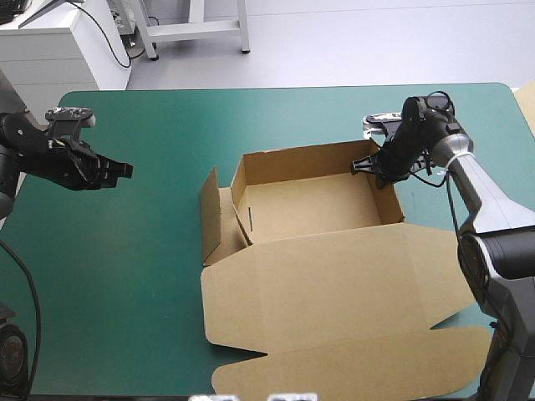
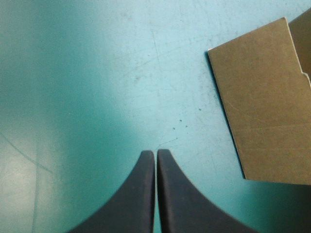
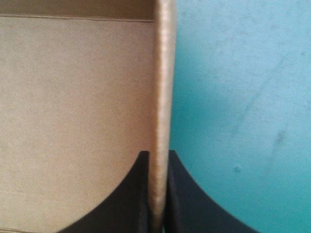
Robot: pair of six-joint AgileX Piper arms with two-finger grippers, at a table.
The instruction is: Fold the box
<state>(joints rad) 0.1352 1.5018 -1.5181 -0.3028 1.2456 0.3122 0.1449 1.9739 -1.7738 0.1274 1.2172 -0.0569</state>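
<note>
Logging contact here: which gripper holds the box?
The right gripper, shut on the right wall of the box; the left gripper is shut over the teal-green cover.

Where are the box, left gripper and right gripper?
box [image 1: 334, 284]: high view, on the flat lid panel.
left gripper [image 2: 155, 154]: left wrist view, between the shut fingertips.
right gripper [image 3: 157, 155]: right wrist view, between fingertips clamped on the box wall.

High view: set above and behind, facing forward and down; it covers the whole tabletop [image 1: 150, 276] and the box [image 1: 309, 251]. Left wrist view: close over the left tool [image 2: 155, 155], facing down onto the tabletop; it shares one flap of the box. Right wrist view: very close along the right tool [image 3: 156, 156]; it shares one raised wall of the box.
</note>
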